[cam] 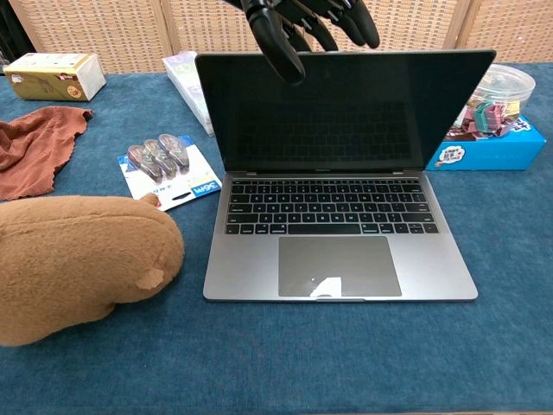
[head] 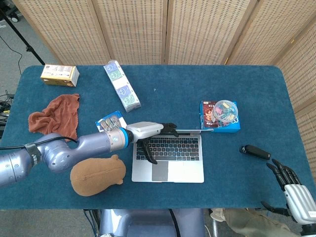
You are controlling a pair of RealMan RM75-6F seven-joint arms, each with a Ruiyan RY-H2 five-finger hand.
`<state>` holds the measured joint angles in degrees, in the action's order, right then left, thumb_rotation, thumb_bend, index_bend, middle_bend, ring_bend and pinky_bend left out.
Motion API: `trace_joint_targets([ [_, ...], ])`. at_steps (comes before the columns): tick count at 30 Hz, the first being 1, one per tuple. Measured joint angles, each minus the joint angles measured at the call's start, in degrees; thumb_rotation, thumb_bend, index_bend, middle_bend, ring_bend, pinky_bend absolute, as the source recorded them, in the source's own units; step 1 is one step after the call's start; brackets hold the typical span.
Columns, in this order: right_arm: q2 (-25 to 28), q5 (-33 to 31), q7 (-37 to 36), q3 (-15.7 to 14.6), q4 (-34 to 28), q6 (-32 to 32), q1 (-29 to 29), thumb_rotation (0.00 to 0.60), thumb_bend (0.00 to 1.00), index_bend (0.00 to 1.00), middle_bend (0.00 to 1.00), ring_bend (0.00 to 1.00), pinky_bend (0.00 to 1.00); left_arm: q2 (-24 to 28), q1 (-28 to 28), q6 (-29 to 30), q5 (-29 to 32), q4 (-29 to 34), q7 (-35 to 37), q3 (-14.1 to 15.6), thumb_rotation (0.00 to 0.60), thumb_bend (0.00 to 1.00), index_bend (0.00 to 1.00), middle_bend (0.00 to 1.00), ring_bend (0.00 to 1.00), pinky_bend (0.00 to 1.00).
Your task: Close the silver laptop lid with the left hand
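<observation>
The silver laptop (head: 168, 163) sits mid-table with its lid (cam: 346, 112) standing about upright. My left hand (head: 157, 134) rests on the lid's top edge, near its left corner. In the chest view the left hand (cam: 307, 22) has dark fingers draped over the edge and the thumb hanging in front of the dark screen. It holds nothing. My right hand (head: 291, 186) hovers off the table's front right corner, fingers spread and empty.
A brown plush toy (head: 96, 175) lies just left of the laptop, with a pack of correction tapes (head: 109, 121) behind it. A blue box with a tub of clips (head: 220, 116) stands by the lid's right corner. A black device (head: 255, 152) lies to the right.
</observation>
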<state>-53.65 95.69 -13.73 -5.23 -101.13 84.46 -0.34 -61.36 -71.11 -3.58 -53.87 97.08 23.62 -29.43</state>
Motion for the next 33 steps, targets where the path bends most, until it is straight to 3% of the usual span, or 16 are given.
trace_joint_targets([
  [12,0.4,0.1,1.4,-0.9,-0.9,-1.6,0.3,0.600,0.18,0.00,0.00,0.00,0.05,1.4,0.5,-0.5,0.9,3.7,0.0,-0.1,0.600,0.09,0.18,0.02,0.04,0.08],
  [33,1.4,11.8,7.1,-6.3,-2.0,12.2,-8.3,0.600,0.18,0.00,0.00,0.00,0.05,-0.6,-0.1,0.8,0.5,5.2,-0.9,2.8,0.600,0.10,0.18,0.01,0.05,0.08],
])
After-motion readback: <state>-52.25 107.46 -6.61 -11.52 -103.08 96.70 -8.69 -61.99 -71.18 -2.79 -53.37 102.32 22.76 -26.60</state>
